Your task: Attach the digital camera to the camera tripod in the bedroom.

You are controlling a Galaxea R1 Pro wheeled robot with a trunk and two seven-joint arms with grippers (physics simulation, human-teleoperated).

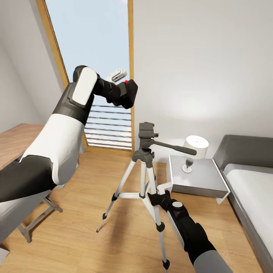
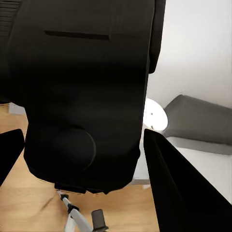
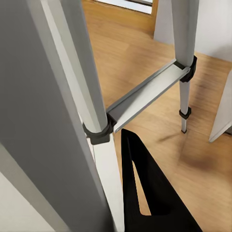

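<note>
The digital camera [image 1: 129, 94], black with a red spot on top, hangs in the air with my left gripper [image 1: 122, 92] shut on it, up and to the left of the camera tripod's head [image 1: 146, 132]. In the left wrist view the digital camera [image 2: 82, 87] sits between both fingers [image 2: 179, 188], and the tripod's head [image 2: 99, 220] shows below it. The camera tripod [image 1: 143, 178] stands on the wood floor, its pan handle [image 1: 176, 147] pointing right. My right gripper [image 1: 156, 194] is low on a front leg and looks shut on that tripod leg [image 3: 72, 96], with one finger [image 3: 145, 193] beside it.
A grey bedside table [image 1: 197, 182] with a white lamp [image 1: 195, 146] stands just right of the tripod, and the grey bed [image 1: 250, 189] lies beyond it. A wooden-top desk [image 1: 15, 140] is at the left. The tall window [image 1: 94, 45] is behind.
</note>
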